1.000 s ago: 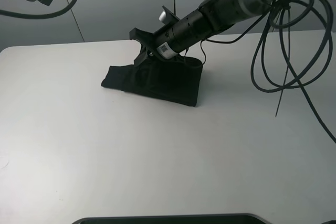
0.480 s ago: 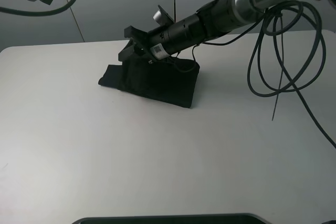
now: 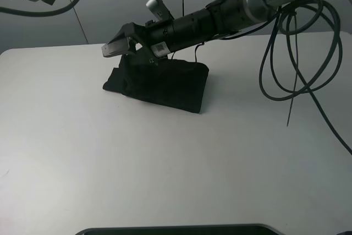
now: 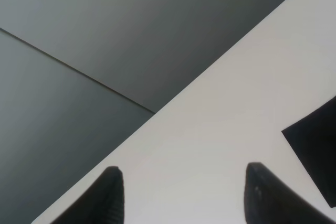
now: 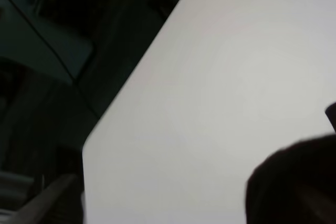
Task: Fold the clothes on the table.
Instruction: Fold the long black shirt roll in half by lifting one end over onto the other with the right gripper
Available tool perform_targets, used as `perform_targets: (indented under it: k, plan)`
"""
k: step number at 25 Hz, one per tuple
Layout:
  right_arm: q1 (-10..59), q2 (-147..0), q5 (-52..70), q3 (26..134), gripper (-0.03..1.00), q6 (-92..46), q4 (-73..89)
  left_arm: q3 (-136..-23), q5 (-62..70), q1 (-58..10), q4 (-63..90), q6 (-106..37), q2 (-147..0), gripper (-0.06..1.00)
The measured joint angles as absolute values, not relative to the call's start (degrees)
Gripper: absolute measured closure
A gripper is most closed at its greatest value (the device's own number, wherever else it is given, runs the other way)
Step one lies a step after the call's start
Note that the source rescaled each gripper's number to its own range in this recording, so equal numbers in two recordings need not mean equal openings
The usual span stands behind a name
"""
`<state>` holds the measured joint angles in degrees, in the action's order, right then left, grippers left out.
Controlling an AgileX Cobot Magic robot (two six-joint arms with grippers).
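Grey wall panels with thin vertical seams stand behind a wide white bench [image 3: 99, 152], smooth and matte, with a rounded far corner. On it, toward the back and about midway across, lies the black T-shirt [image 3: 159, 83], folded into a compact, soft, roughly trapezoidal bundle with slightly rumpled edges; no print shows on its upper face. Directly above the bundle's far edge hangs the right end effector [image 3: 118, 47], its pale, flat fingers parted and clear of the cloth, gripping nothing. Its dark cylindrical arm slants up and away from the shirt, with glossy black cables [image 3: 300, 53] looping down beside it over the bench. The left end effector [image 4: 181, 195] shows in its wrist view as two rounded black fingertips standing well apart with bare bench between them; a corner of the black shirt [image 4: 315, 150] lies off to one side of them, untouched.
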<state>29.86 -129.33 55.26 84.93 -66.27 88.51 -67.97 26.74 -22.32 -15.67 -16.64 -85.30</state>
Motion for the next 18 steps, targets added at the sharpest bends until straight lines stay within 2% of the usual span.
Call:
perform_targets:
  k: [10,14,18]
  plan:
    - [27.5,-126.5,52.1,85.1,0.20,-41.3,56.2,-68.0,27.4,-22.3,-15.7,-16.6,-85.3,0.30]
    - [28.5,-126.6,48.1,85.1,0.20,-38.2,57.8,-68.0,27.4,-22.3,-15.8,-16.6,-85.3,0.30]
    - [32.8,-128.9,41.9,85.6,0.20,-39.8,66.1,-68.0,27.4,-22.3,-15.8,-16.6,-85.3,0.30]
